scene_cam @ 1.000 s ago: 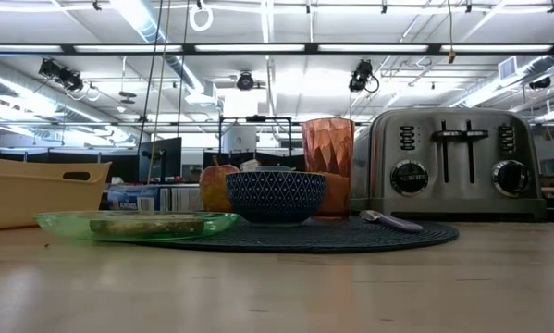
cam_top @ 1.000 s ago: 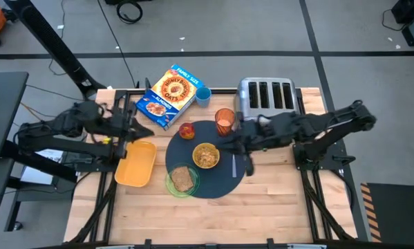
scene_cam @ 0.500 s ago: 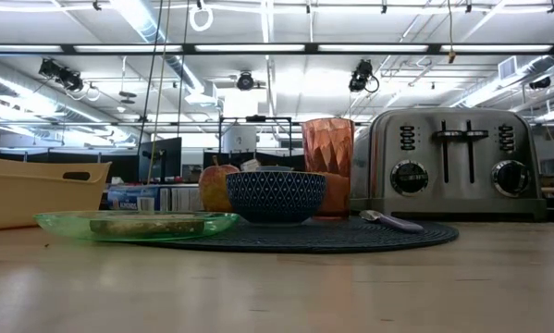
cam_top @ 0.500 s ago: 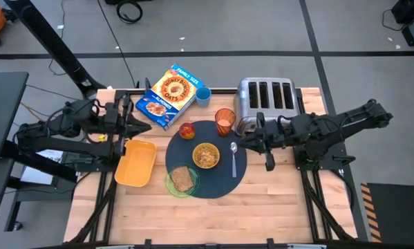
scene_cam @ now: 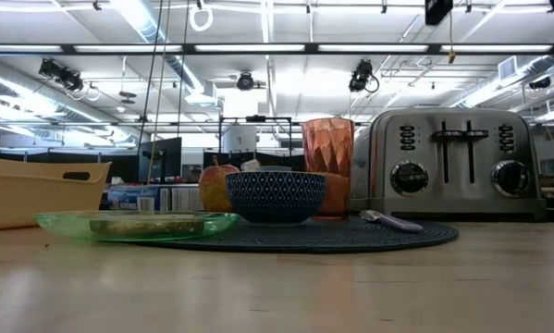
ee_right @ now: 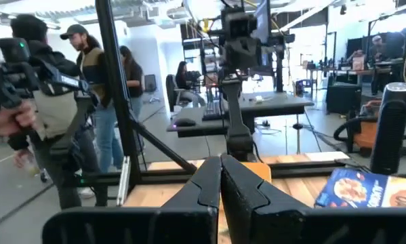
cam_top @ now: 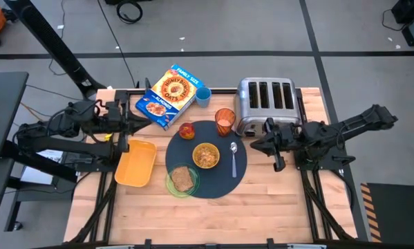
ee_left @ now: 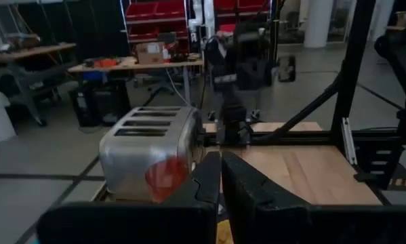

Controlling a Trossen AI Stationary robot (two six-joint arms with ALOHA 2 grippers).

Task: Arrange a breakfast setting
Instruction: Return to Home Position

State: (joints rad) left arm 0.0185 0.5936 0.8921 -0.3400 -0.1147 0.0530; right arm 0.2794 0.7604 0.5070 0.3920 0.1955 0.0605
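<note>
The right gripper [cam_top: 256, 143] hangs with its two dark fingers pressed together on nothing, just beside the front corner of the chrome four-slot toaster [cam_top: 265, 97]. Nearest its tip lies the metal spoon [cam_top: 234, 158], set lengthwise on the large dark blue-grey round mat [cam_top: 217, 181] with its bowl end toward the toaster. Just past the spoon sits the small round cereal bowl [cam_top: 206, 155] — yellowish with cereal from above, dark blue with a white lattice pattern on its outside in the low view. Off to the toaster side of the tip, the orange-brown faceted cup [cam_top: 224, 121] stands upright at the mat's edge, close against the toaster. Beyond the bowl the red apple [cam_top: 186, 131] sits near the mat's far rim. The translucent green plate [cam_top: 172, 187] overlaps the mat's front edge farther on and carries the brown toast slice [cam_top: 183, 178] lying flat.

The left gripper [cam_top: 146, 124], likewise closed and carrying nothing, hovers well apart on the other side of the mat. Near its tip are the shallow yellow plastic bin [cam_top: 135, 163] and the blue-and-yellow cereal box [cam_top: 167, 97], with the small blue cup [cam_top: 204, 95] just past the box.

Bare wood of the light wooden table [cam_top: 283, 200] shows under the right gripper and along the whole front edge — the toaster walls off the back on that side.
</note>
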